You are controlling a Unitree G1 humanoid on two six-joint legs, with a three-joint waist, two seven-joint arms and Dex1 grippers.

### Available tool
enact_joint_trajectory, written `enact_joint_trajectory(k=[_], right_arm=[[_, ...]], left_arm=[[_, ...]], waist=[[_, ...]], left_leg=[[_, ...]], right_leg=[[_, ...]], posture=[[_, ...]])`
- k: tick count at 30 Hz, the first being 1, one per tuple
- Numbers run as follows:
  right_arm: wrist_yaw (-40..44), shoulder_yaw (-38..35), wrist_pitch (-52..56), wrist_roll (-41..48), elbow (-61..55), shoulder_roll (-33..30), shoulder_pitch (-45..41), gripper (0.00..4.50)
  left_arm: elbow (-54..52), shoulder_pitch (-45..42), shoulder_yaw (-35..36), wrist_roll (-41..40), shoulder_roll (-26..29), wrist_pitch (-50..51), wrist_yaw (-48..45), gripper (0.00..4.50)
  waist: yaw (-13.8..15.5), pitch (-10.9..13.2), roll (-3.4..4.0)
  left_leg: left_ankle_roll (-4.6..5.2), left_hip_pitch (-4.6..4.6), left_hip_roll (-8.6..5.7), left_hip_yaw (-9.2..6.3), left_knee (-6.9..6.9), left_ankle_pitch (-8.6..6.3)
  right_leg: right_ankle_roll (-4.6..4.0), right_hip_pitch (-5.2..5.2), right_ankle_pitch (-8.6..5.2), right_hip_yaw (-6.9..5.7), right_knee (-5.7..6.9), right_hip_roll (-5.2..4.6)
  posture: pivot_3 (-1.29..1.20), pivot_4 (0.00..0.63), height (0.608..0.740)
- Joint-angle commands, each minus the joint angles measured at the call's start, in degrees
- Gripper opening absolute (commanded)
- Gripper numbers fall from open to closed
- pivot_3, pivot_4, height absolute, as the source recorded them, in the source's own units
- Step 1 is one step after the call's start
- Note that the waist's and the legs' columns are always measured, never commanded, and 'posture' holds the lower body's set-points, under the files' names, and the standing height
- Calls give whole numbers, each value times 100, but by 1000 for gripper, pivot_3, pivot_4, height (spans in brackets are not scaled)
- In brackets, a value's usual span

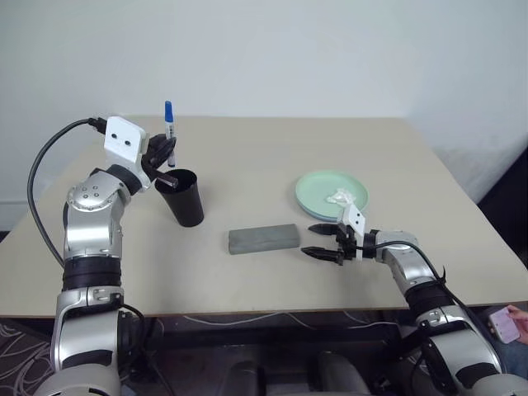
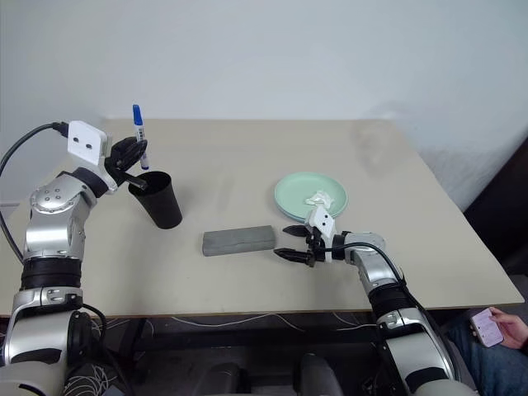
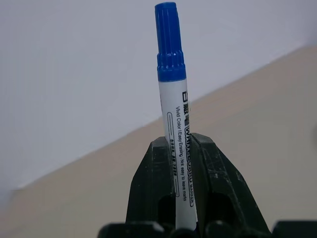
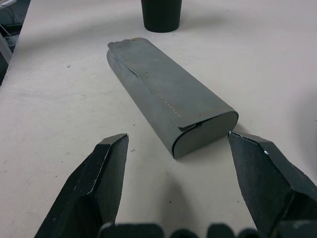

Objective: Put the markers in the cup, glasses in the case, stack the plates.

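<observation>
marker (image 1: 169,121) upright, blue cap up, pinched in my left gripper (image 1: 167,157) just above cup (image 1: 182,198) rim | case (image 1: 262,238) right of cup, bare table (image 1: 247,157) between | my right gripper (image 1: 320,241) spread wide, empty, beside case's far end, near plate (image 1: 330,189)

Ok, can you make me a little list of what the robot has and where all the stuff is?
left gripper: shut on a blue-capped marker, held upright, just above the cup's rim
cup: black, on the table, standing upright
right gripper: open, empty, pointing at the case
case: grey, closed, lying flat in the middle
plate: mint green, behind the right gripper, something small and white on it
person's hand: holding a small device, at the corner
</observation>
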Motion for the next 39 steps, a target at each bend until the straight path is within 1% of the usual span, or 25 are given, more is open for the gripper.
enact_joint_trajectory(k=[1,2,3,4,11,12,18,20,24,26,28,30,34,37,39], right_arm=[[22,-60,-35,66,-150,-24,-148,3496],[20,-59,-38,64,-137,-18,-162,3496],[20,-59,-43,63,-129,-13,-170,3496],[19,-59,-44,62,-129,-9,-173,3496],[16,-56,-40,67,-167,-3,-123,3496],[15,-56,-34,69,-179,-6,-114,3496],[27,-71,-22,85,-197,-24,-106,3496],[6,-88,-33,88,-184,-19,-128,3496],[-181,-273,94,238,-275,27,-184,3496],[-247,-326,145,273,-333,23,-187,3496],[-411,-490,346,430,-610,8,-143,3496],[-467,-613,507,560,-847,-71,-62,3496],[-501,-745,826,707,-1180,-231,105,3496],[-492,-777,972,751,-1309,-364,197,3496],[-445,-818,1072,767,-1328,-516,284,3496]], left_arm=[[-126,-105,102,-170,-16,79,70,75],[-123,-112,103,-189,-27,150,80,75],[-119,-112,75,-178,-21,178,68,818],[-120,-109,50,-174,-10,193,59,1030],[-209,-67,-10,-177,-24,253,72,3305],[-226,-61,-17,-174,-26,254,74,3568],[-439,-16,-65,-238,-136,320,41,3568],[-658,16,-15,-469,-215,517,-92,3568],[-1628,344,18,-1317,-285,1372,-729,3568],[-1938,504,-7,-1515,-241,1650,-890,3568],[-2455,1008,-90,-1727,-174,1886,-1173,3568],[-2824,1416,-235,-1746,-164,2000,-1270,3568],[-3061,2109,-560,-1565,-206,1876,-1415,3568],[-2966,2354,-705,-1417,-299,1653,-1376,3568],[-2678,2461,-734,-1266,-447,1351,-1253,3568]], waist=[[-1,0,0],[-3,0,0],[-4,0,0],[-6,0,0],[-5,0,0],[-6,0,0],[-5,0,0],[-6,0,0],[-12,0,0],[-13,0,0],[-34,1,6],[-40,1,8],[-28,1,8],[7,2,7],[7,3,9]], left_leg=[[0,0,0,0,0,0],[0,0,0,0,0,0],[0,1,0,0,0,0],[0,1,0,0,0,0],[0,0,1,0,-1,0],[0,0,1,0,-1,0],[0,0,1,-1,-1,0],[0,-1,1,0,-1,0],[-1,-4,1,-1,-1,-1],[0,-3,1,0,-2,-1],[0,-1,2,0,-3,0],[-1,4,3,3,-8,-1],[-1,4,5,0,-8,-1],[-2,4,5,0,-8,-1],[-2,1,3,0,-6,-1]], right_leg=[[0,0,0,0,0,0],[0,0,0,-1,0,0],[0,0,0,-1,0,0],[0,0,0,-1,0,1],[0,0,0,-2,0,2],[0,0,0,-1,0,2],[0,0,0,-2,-1,1],[0,-1,0,-2,-2,2],[0,-1,0,-1,-4,1],[0,-2,0,-1,-4,1],[0,-1,0,0,-3,2],[-1,-2,0,5,-3,2],[-2,-1,-2,1,-3,4],[-6,1,-4,0,-8,3],[-16,1,-10,-1,-12,0]], posture=[[0,0,721],[0,0,721],[0,0,721],[0,0,721],[0,0,721],[0,0,721],[0,0,721],[0,0,721],[0,0,721],[0,0,721],[0,0,721],[0,0,721],[0,0,721],[0,0,721],[0,0,721]])
